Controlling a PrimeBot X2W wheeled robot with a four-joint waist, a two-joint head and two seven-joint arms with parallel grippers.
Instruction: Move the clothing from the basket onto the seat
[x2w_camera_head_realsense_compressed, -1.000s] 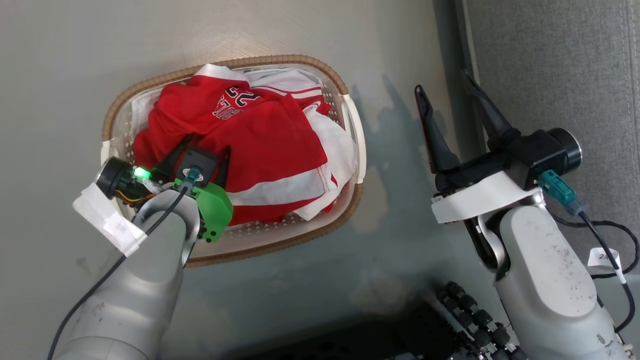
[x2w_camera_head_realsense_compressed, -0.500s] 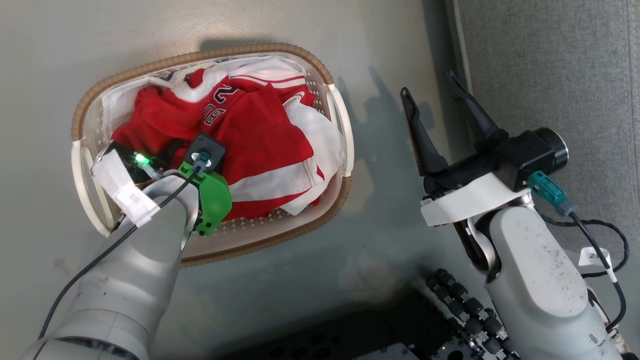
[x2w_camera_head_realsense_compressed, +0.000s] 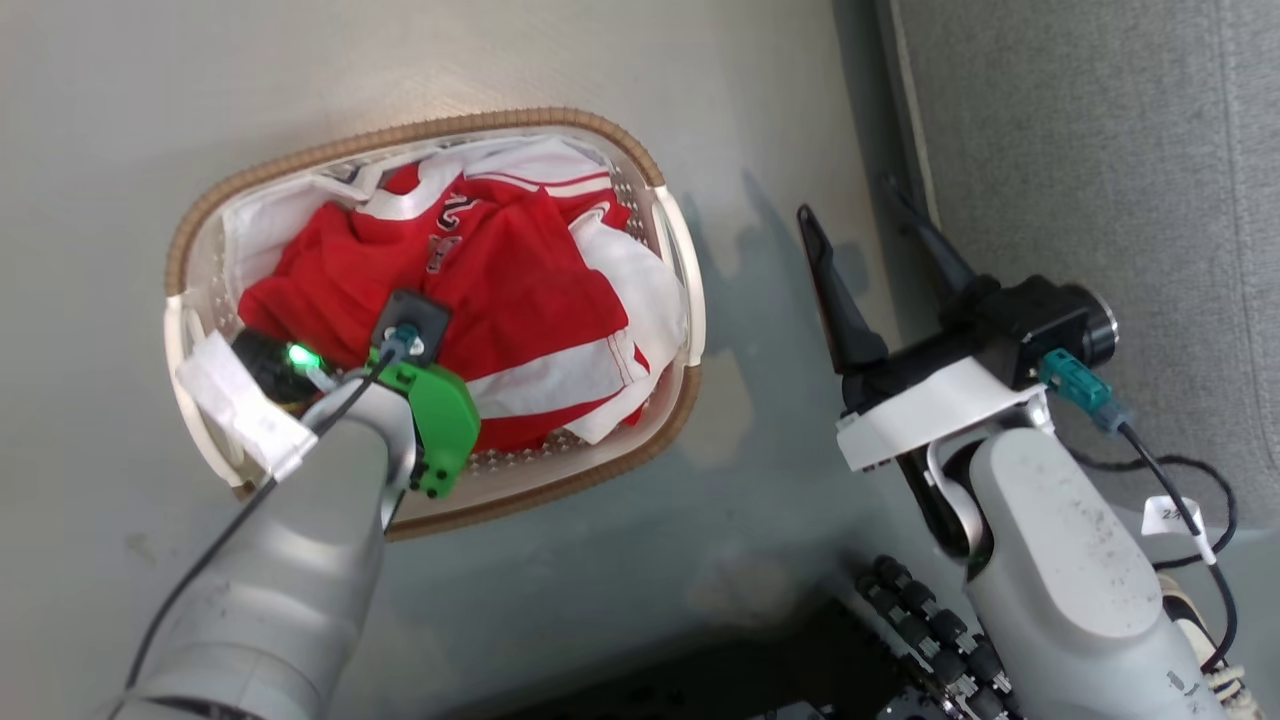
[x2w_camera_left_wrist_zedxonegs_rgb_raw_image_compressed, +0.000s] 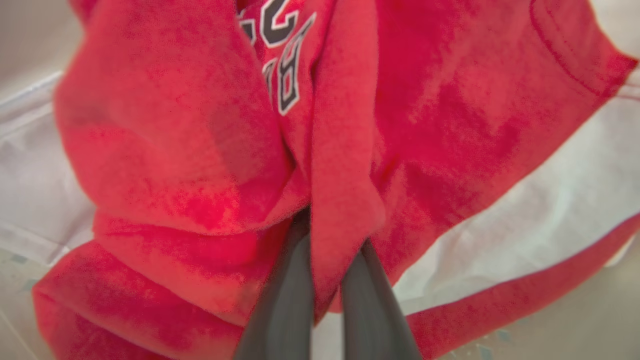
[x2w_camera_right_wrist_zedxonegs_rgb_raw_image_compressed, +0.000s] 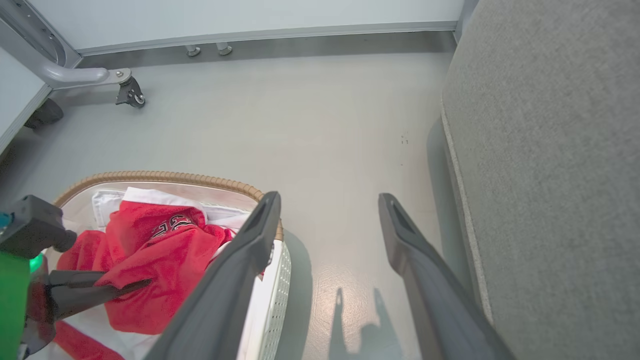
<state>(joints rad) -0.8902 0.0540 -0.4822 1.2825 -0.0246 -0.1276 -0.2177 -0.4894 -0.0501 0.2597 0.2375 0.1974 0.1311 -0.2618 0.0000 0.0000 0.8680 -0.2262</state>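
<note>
The basket (x2w_camera_head_realsense_compressed: 430, 125), white with a brown rim, stands on the floor at the left and holds the red clothing (x2w_camera_head_realsense_compressed: 530, 290) with white stripes. My left wrist reaches down into it. In the left wrist view my left gripper (x2w_camera_left_wrist_zedxonegs_rgb_raw_image_compressed: 332, 232) is shut on a bunched fold of the red jersey (x2w_camera_left_wrist_zedxonegs_rgb_raw_image_compressed: 210, 125) with dark lettering. The right wrist view shows those dark fingers (x2w_camera_right_wrist_zedxonegs_rgb_raw_image_compressed: 100, 292) pinching red cloth. My right gripper (x2w_camera_head_realsense_compressed: 848, 200) hangs open and holds nothing, over the floor between the basket and the grey seat (x2w_camera_head_realsense_compressed: 1100, 150). It is also open in its own wrist view (x2w_camera_right_wrist_zedxonegs_rgb_raw_image_compressed: 328, 199), beside the seat (x2w_camera_right_wrist_zedxonegs_rgb_raw_image_compressed: 550, 150).
White clothing lies in the basket with the red garments. A metal frame leg with a caster (x2w_camera_right_wrist_zedxonegs_rgb_raw_image_compressed: 127, 92) stands near the far wall. My dark base with rollers (x2w_camera_head_realsense_compressed: 930, 620) is at the bottom. Grey floor lies between basket and seat.
My left gripper's fingers, spread over the red cloth a second ago, sank into the pile and closed on a fold. The head camera shifted a little. The right gripper stayed open.
</note>
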